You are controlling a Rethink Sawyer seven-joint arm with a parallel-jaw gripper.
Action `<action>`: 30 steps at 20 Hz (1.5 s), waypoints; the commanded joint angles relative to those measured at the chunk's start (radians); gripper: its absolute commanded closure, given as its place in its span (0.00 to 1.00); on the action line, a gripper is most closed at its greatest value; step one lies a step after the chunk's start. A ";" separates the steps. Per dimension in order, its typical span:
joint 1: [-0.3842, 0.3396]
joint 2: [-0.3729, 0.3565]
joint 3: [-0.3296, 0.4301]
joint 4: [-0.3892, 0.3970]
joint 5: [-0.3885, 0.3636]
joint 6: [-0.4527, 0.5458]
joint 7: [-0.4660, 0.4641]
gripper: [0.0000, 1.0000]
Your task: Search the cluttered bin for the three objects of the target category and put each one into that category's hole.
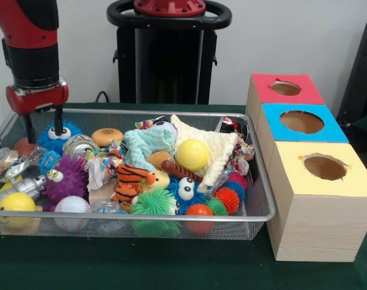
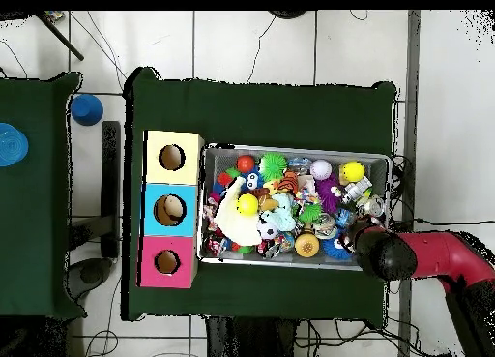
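Observation:
My gripper (image 1: 44,125) hangs open over the far left corner of the wire bin (image 1: 135,215), with nothing between its two black fingers (image 1: 59,119). Just under the right finger lies a blue fuzzy ball with eyes (image 1: 57,135). The bin holds two yellow balls (image 1: 192,154) (image 1: 15,202), a baseball (image 1: 71,205), a purple fuzzy toy (image 1: 65,175), a green spiky ball (image 1: 153,202), an orange ball (image 1: 198,211), a tiger plush (image 1: 132,178), a crushed can (image 1: 80,145) and cloths (image 1: 216,148). In the overhead view the arm (image 2: 435,256) reaches the bin's (image 2: 295,148) lower right corner.
Three boxes with round holes stand in a row beside the bin: red (image 1: 285,88), blue (image 1: 302,122) and yellow (image 1: 324,167); from overhead they sit left of the bin (image 2: 170,210). Green cloth (image 1: 171,266) covers the table. A black pedestal (image 1: 165,60) rises behind.

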 commanded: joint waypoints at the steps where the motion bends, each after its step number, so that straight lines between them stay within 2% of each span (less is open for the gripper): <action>1: -0.004 0.075 -0.044 -0.021 -0.123 -0.114 -0.068 0.00; 18: -0.001 0.135 -0.088 -0.054 -0.164 -0.176 -0.042 0.00; 30: -0.009 0.181 -0.101 -0.090 -0.157 -0.210 -0.062 0.00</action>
